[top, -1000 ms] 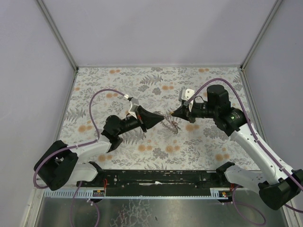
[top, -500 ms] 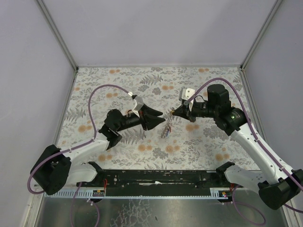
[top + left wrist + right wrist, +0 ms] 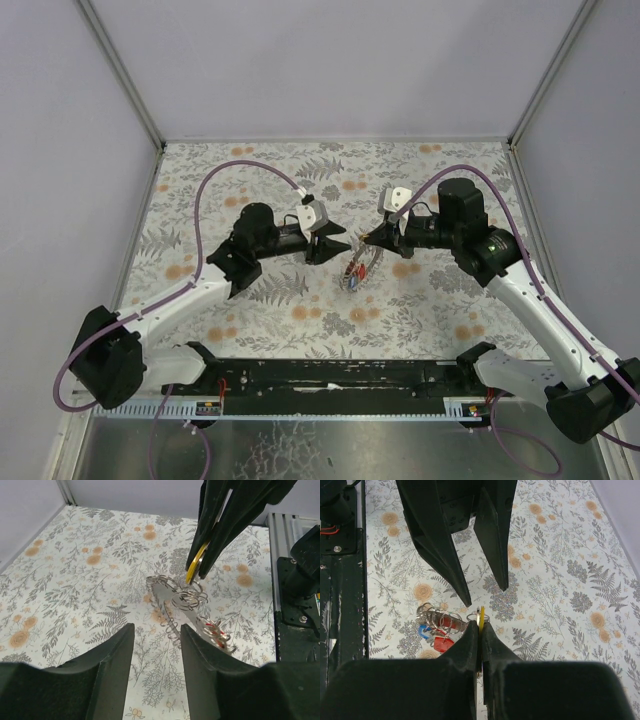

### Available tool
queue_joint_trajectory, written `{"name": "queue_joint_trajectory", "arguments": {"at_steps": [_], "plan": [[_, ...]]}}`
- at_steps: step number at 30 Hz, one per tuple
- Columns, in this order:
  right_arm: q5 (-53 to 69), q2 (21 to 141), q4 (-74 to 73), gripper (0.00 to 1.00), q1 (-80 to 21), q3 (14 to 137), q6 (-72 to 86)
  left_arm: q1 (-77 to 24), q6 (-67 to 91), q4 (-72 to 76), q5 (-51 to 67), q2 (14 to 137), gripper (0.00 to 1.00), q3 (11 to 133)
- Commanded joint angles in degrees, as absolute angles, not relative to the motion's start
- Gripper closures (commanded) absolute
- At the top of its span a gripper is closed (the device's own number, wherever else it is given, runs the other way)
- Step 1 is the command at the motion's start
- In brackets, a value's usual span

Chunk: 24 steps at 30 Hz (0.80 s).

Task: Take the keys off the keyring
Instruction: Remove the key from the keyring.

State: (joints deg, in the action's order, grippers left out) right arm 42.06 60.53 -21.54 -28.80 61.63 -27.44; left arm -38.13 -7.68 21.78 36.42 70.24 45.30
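Left hand [image 3: 157, 628] stood spread and empty, fingertips just short of the keyring [image 3: 186, 599]. The ring hung ahead of that hand well above the surface [image 3: 75, 580], with the red key [image 3: 442, 643] and blue key [image 3: 424, 630] bunched at its low end. Right hand [image 3: 480, 627] was pressed together on the yellow key [image 3: 196, 562], lifting the ring's other end.

My judgement: hold the right pinch firm. Advance the left hand onto bare coil, clear of the bunched keys. Close, then draw apart slowly.

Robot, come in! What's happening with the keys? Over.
Left gripper open, clear of the keyring. Right gripper shut on yellow key. Red key and blue key on the keyring. Nothing in the way.
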Motion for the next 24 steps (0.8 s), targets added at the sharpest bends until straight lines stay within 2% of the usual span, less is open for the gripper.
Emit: {"name": "queue_joint_trajectory", "arguments": {"at_steps": [1,12,17,24], "plan": [[43.10,59.37,-19.95,1.00,-28.52,63.99,-28.49,-37.39,-10.79,20.10,37.01,70.24,0.59,44.82],[46.29,59.85,-24.43,1.00,-28.55,65.32,-32.66,-36.64,-15.33,18.79,43.32,69.35,0.58,47.09],[46.96,60.46,-23.85,1.00,-28.52,65.65,-32.49,-36.86,-10.51,23.72,47.00,70.27,0.58,46.01],[47.19,60.99,-23.17,1.00,-28.48,65.57,-31.86,-38.89,-2.13,33.97,45.92,71.61,0.61,43.19]]}}
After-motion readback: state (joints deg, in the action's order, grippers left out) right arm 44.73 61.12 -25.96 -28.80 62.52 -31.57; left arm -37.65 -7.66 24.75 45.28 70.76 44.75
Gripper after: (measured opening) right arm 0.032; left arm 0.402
